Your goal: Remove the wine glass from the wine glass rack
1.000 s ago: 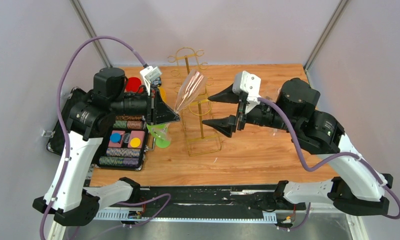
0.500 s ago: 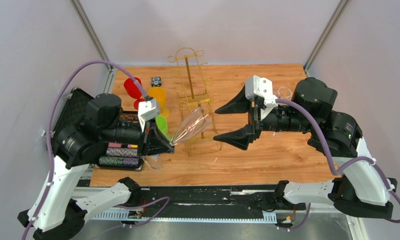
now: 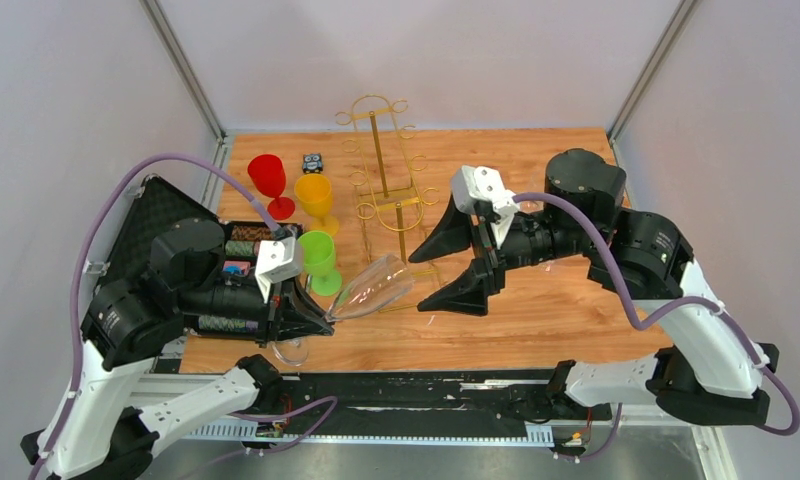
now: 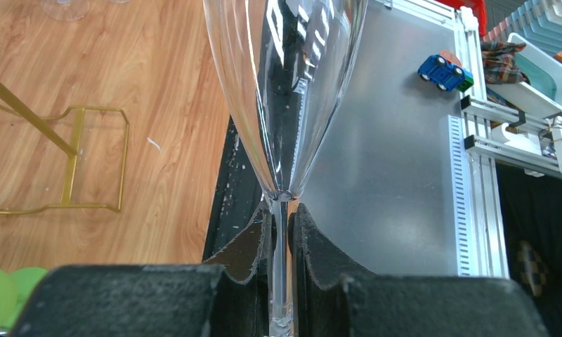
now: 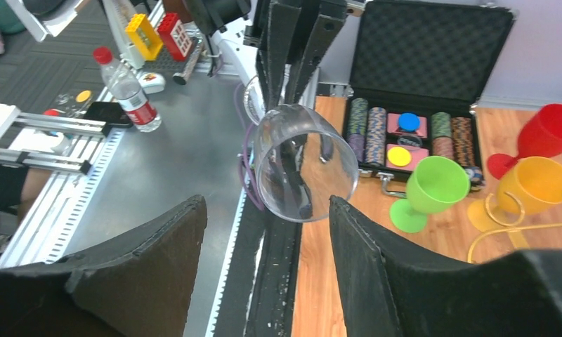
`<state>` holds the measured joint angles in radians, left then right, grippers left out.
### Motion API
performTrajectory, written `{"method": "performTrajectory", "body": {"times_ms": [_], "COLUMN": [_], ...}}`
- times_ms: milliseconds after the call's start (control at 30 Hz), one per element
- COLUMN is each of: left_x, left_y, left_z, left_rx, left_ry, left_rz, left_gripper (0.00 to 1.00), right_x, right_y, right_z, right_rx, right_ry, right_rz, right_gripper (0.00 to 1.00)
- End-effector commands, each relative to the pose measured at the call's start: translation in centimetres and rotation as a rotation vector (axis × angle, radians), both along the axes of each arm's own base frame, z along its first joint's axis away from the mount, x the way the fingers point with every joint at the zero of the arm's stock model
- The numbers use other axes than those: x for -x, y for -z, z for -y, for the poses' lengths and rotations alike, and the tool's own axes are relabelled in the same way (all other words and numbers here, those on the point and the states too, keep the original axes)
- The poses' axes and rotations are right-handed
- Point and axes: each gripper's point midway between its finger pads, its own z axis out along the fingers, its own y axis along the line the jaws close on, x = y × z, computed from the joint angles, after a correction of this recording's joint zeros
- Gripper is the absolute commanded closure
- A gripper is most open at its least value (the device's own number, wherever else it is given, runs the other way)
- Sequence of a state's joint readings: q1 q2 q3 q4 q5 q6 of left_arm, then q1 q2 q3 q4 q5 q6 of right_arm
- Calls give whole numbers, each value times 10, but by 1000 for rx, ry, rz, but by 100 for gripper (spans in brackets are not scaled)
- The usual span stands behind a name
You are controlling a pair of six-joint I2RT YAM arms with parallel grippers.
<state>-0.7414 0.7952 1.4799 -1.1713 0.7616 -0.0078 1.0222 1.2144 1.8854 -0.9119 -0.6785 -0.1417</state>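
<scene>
A clear wine glass hangs tilted over the table's near edge, clear of the gold wire wine glass rack, which stands at the back centre. My left gripper is shut on its stem. The bowl points right, towards my right gripper. That gripper is open and empty, with its fingers spread just in front of the rim and not touching it. The rack's base lies on the wood at the left of the left wrist view.
Red, yellow and green plastic goblets stand left of the rack. An open black poker chip case lies at the table's left edge under my left arm. A small toy car sits at the back.
My left gripper has carried the glass away from the rack, down and towards the near edge. My right gripper has turned and come nearer, and now faces the glass's rim.
</scene>
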Motion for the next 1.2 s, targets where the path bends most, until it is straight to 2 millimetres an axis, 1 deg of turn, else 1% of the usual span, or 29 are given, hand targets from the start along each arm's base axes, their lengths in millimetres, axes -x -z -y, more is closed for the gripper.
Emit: {"method": "performTrajectory", "body": {"times_ms": [0,200,367,433,500,567,600,733,767,800,867,900,933,967,1000,1033,1067,1133,1167], "left_x": [-2,-2,-7,-7,-7,-7,-8,-9,-9,-10,-12,-12,-14,-14,-15,-15,-15,-19,-20], "left_y": [-5,-7,-6,-7,-8,-8,-8,-8,-8,-8,-8,-7,-7,-6,-6,-6,-5,-5,-6], "left_z": [3,4,5,5,5,5,5,5,5,5,5,5,5,5,4,4,4,3,2], "left_rx": [21,19,7,7,8,6,6,3,3,2,-2,-4,-5,-6,-8,-8,-11,-15,-16], "left_ry": [22,27,11,10,11,10,8,1,0,-4,-14,-16,-23,-25,-30,-31,-38,-56,-64], "left_rz": [49,56,57,60,61,62,64,65,66,67,71,71,75,76,77,79,80,89,93], "left_gripper": [100,100,100,100,100,100,100,100,100,100,93,83,70,63,52,47,37,27,25], "right_x": [16,16,15,14,13,13,13,12,12,12,14,13,13,13,13,12,12,13,13], "right_y": [-10,-2,3,6,8,9,9,11,12,13,15,16,16,17,17,17,17,17,17], "right_z": [0,-11,-20,-23,-26,-28,-28,-29,-30,-30,-31,-31,-30,-29,-28,-27,-26,-22,-20], "right_rx": [-31,-16,1,9,14,17,18,23,26,29,34,35,36,37,37,36,36,31,34], "right_ry": [-89,-129,-162,-163,-167,-172,-173,-173,-173,-176,-182,-178,-177,-171,-164,-155,-146,-137,-134], "right_rz": [-36,-71,-99,-108,-115,-121,-123,-130,-134,-139,-147,-149,-151,-149,-147,-144,-141,-137,-140], "right_gripper": [36,39,47,48,51,59,65,94,99,100,100,100,100,100,100,100,100,100,100]}}
